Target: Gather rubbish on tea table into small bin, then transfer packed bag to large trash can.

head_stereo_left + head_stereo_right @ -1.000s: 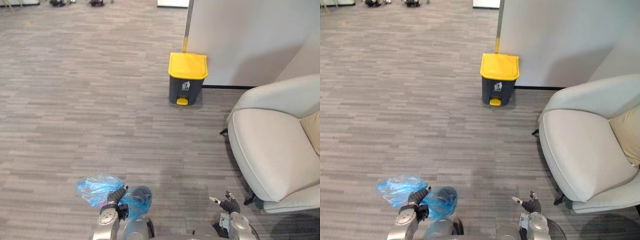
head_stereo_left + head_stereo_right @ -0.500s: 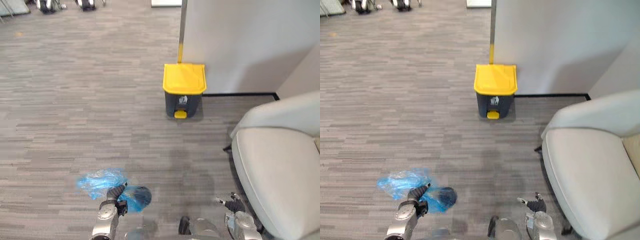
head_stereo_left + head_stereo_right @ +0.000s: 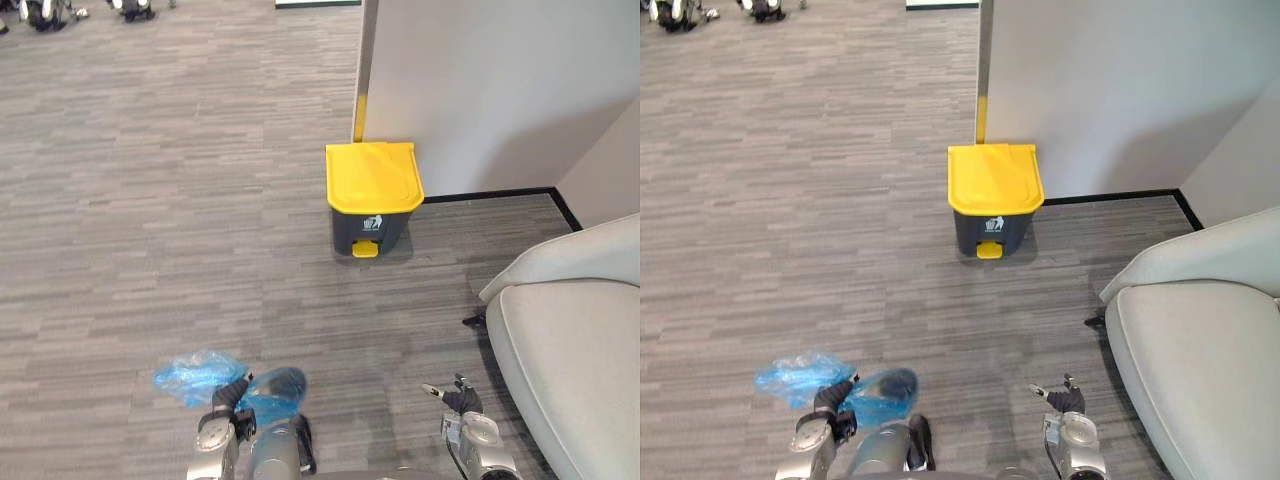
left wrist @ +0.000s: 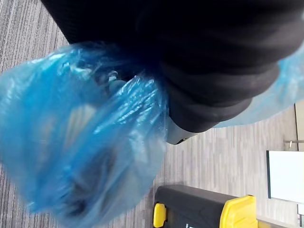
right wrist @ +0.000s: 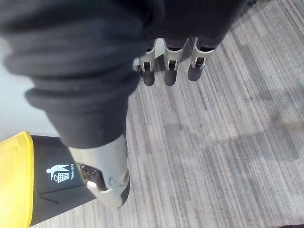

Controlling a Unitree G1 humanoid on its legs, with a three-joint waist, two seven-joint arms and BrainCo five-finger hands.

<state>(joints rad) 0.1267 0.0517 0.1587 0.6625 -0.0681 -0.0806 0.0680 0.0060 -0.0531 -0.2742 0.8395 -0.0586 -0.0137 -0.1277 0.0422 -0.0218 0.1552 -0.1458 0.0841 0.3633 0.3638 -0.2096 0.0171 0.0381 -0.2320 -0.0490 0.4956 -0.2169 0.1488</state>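
Left eye view: the crumpled translucent blue plastic rubbish bag point(image 3: 200, 377) hangs in the left hand point(image 3: 229, 394), well short of the dark grey pedal trash can with a yellow lid point(image 3: 372, 196) and off to that can's left. The hand's dark-tipped fingers are curled round the gathered middle of the bag. The bag's long axis runs side to side, roughly parallel to the can's front: a pale lobe points left and a darker, fuller lobe points right. The can stands against the end of a white partition wall point(image 3: 480, 90), pedal facing the robot, lid down. Grey striped carpet floor point(image 3: 150, 200) lies bare between bag and can and stretches wide to the can's left. To the can's right, a pale grey upholstered armchair point(image 3: 575, 350) narrows the room. The right hand point(image 3: 458, 399) hangs near the chair's front edge, holding nothing.

Right eye view: the same layout, with a strip of carpet and a black skirting line showing between the can and the chair.

Left wrist view: blue film is bunched tight against the hand's dark cover and hides the fingers, while the can's lid corner and pedal show beyond the bag.

Right wrist view: the fingers hang straight and apart over bare carpet, with the can's side near.
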